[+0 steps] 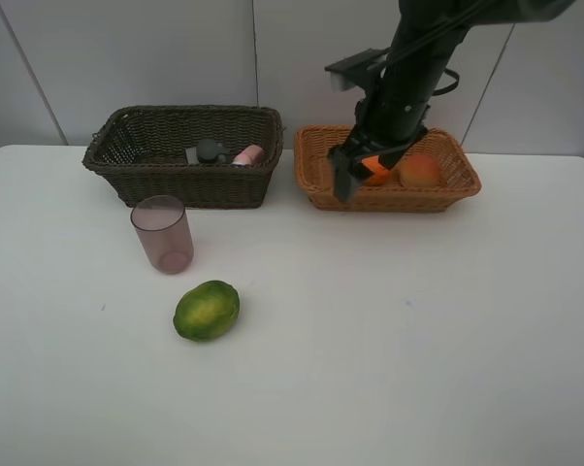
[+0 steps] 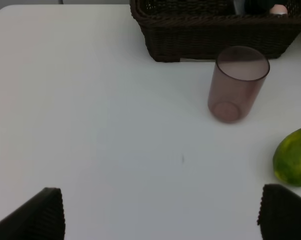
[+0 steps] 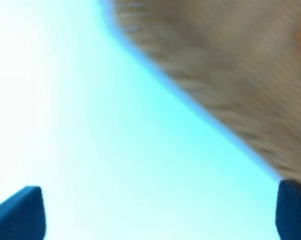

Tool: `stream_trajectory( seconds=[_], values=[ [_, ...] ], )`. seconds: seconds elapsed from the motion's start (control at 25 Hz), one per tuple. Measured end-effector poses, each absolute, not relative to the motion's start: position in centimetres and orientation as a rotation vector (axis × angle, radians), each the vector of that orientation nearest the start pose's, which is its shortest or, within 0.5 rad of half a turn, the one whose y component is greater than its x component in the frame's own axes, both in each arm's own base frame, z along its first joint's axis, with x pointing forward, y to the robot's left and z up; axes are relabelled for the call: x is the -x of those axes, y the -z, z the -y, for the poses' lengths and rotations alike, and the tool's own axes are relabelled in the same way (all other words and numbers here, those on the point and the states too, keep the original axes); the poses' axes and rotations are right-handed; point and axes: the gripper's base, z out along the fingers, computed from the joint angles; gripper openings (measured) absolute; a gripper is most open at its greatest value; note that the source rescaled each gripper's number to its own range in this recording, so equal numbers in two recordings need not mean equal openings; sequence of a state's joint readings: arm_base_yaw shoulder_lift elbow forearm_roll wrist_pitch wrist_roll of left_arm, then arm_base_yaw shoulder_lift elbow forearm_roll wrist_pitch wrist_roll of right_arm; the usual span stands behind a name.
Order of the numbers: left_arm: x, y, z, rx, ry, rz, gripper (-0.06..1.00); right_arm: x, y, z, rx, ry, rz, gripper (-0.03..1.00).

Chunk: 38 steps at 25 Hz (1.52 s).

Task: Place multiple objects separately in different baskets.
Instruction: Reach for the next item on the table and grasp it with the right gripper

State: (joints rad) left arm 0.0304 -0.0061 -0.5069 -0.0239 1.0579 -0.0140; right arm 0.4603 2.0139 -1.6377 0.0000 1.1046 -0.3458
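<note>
Tan and woven, the far right basket [image 1: 389, 199] holds the orange [image 1: 377, 177], just under the right tool [image 1: 368, 170], which is wide open and grips nothing. Move that tool left and toward the near side, to the green fruit. The left tool [image 2: 160, 220] is open too. The green fruit [image 1: 207, 310] lies near left on the worktop [image 1: 408, 349], its long side running from near left to far right.
</note>
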Motion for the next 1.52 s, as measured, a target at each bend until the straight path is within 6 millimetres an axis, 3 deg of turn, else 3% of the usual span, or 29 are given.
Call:
stream_trajectory(
  seconds=[0.36,0.68,0.88,1.0,1.16,1.52],
  values=[
    [0.6,-27.9,0.2,0.044,0.018,-2.028,1.0,-32.2,-22.1,-25.7,1.737,0.001,-2.49,1.0],
    [0.6,-27.9,0.2,0.044,0.018,-2.028,1.0,-28.6,-22.1,-29.9,2.136,0.005,-2.136,1.0],
    [0.6,-27.9,0.2,0.044,0.018,-2.028,1.0,-26.7,-21.9,-32.3,2.258,-0.043,-1.923,1.0],
    [0.6,-27.9,0.2,0.044,0.018,-2.028,1.0,-25.8,-20.7,-33.6,2.354,-0.055,-1.83,1.0],
    [0.6,-27.9,0.2,0.044,0.018,-2.028,1.0,-25.3,-18.6,-35.0,2.416,-0.067,-1.749,1.0],
    [0.6,-27.9,0.2,0.044,0.018,-2.028,1.0,-24.9,-16.2,-36.8,2.426,-0.063,-1.651,1.0]
  ],
)
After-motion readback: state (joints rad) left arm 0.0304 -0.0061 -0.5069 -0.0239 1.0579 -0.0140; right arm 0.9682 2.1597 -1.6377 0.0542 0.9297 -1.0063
